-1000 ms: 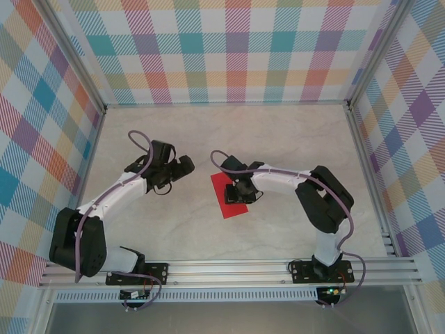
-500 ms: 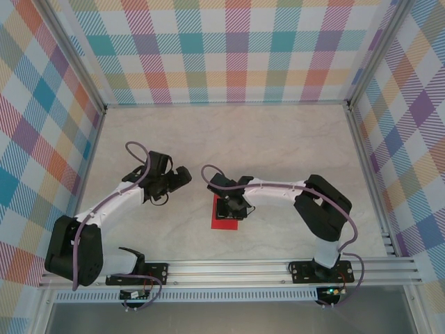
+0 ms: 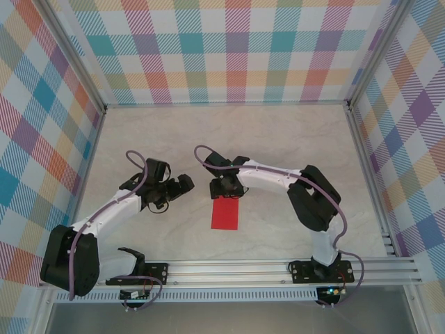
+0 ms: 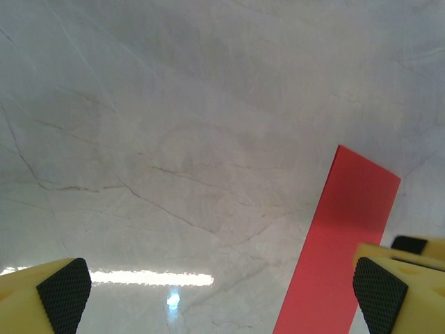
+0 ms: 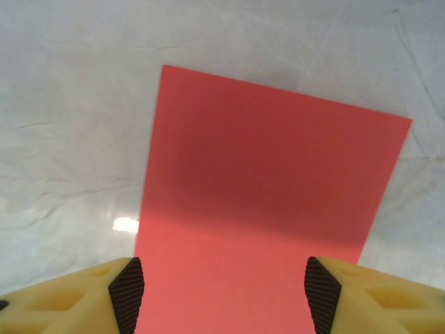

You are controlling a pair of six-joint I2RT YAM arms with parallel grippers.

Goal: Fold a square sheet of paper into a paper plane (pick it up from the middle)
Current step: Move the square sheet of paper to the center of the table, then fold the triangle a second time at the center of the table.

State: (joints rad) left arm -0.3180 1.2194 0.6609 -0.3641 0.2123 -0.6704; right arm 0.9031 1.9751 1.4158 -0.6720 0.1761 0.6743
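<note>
The square sheet of paper (image 3: 224,214) lay on the worktop (image 3: 278,139). The right pincer (image 5: 222,296) hovered at its far edge, jaws apart; the left pincer (image 4: 222,292) gaped wide nearby.

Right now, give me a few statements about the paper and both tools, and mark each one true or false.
1. The red paper lies flat on the table. True.
2. The right tool is clamped shut on the paper. False: it is open, with the paper flat beneath it.
3. The left tool is open. True.
4. The paper is already a pointed dart. False: it is a flat, straight-edged sheet with no point.
</note>
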